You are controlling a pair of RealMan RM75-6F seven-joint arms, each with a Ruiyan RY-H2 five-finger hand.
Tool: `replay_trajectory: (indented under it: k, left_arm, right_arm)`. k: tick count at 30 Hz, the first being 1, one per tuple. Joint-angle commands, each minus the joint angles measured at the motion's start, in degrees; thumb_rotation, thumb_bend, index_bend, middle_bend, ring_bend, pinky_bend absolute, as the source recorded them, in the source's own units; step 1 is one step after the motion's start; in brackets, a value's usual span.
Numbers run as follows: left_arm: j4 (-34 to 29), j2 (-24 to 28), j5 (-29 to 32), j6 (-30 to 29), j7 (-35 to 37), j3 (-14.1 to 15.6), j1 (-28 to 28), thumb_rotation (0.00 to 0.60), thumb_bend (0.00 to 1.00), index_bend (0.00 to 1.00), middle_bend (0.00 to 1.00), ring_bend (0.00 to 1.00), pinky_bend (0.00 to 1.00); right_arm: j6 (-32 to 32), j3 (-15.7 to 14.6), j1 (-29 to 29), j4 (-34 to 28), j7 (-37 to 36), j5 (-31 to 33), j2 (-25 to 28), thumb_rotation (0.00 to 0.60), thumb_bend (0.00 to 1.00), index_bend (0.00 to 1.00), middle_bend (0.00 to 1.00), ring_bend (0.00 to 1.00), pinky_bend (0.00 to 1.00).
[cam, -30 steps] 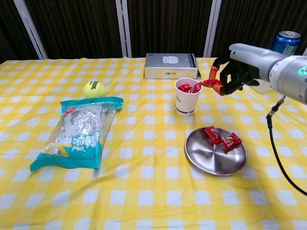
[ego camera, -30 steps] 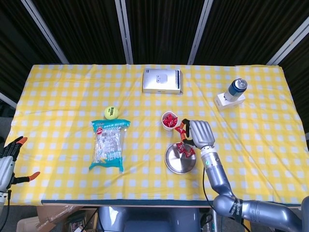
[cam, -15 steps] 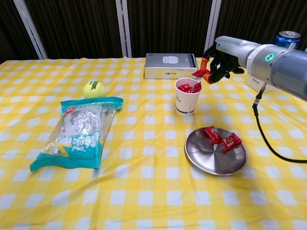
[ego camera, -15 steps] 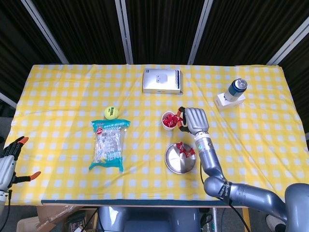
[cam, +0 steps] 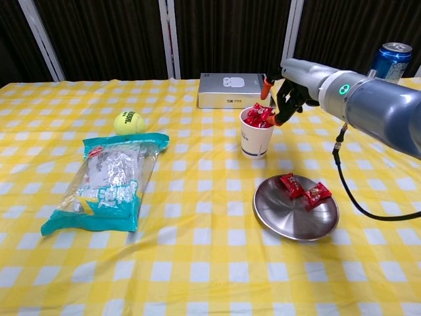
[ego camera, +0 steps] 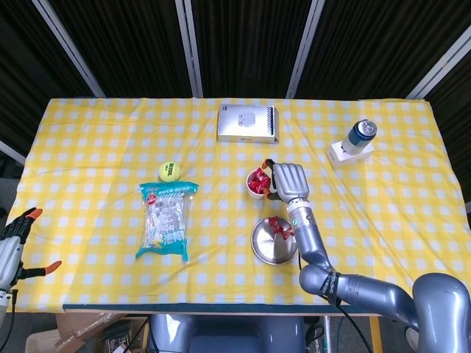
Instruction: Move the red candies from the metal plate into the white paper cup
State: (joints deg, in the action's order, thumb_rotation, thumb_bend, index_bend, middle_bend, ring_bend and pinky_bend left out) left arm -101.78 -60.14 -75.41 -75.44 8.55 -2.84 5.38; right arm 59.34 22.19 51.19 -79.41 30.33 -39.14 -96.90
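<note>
The right hand (cam: 281, 92) hangs over the white paper cup (cam: 256, 135), fingers parted, having released a red candy (cam: 263, 113) at its rim. Two more candies (cam: 304, 190) lie on the metal plate (cam: 289, 218) (near the cup). The left hand (ego camera: 13, 234), spread, holds nothing.

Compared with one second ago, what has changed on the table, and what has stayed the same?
The right hand carried a red candy leftward, from beside the paper cup to over its mouth, and lowered it. Its fingers now sit at the candies heaped in the cup; they have let go. Two candies stay on the metal plate. The left hand, snack bag and tennis ball did not move.
</note>
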Motion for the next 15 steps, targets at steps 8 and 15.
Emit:
replay_trajectory:
  k: [8, 15]
  left_arm:
    - [0.4, -0.1, -0.9, -1.3, 0.3, 0.1, -0.5, 0.600, 0.01, 0.00, 0.00, 0.00, 0.00]
    - [1.3, -0.8, -2.5, -3.7, 0.4, 0.0, -1.2, 0.600, 0.01, 0.00, 0.00, 0.00, 0.00]
  right_arm:
    - [7.4, -0.8, -4.6, -10.9, -1.7, -4.3, 5.9, 0.600, 0.36, 0.33, 0.69, 0.75, 0.91]
    - [15.0, -7.2, -14.0, -24.6, -6.0, -16.2, 16.8, 0.600, 0.36, 0.25, 0.46, 0.42, 0.66]
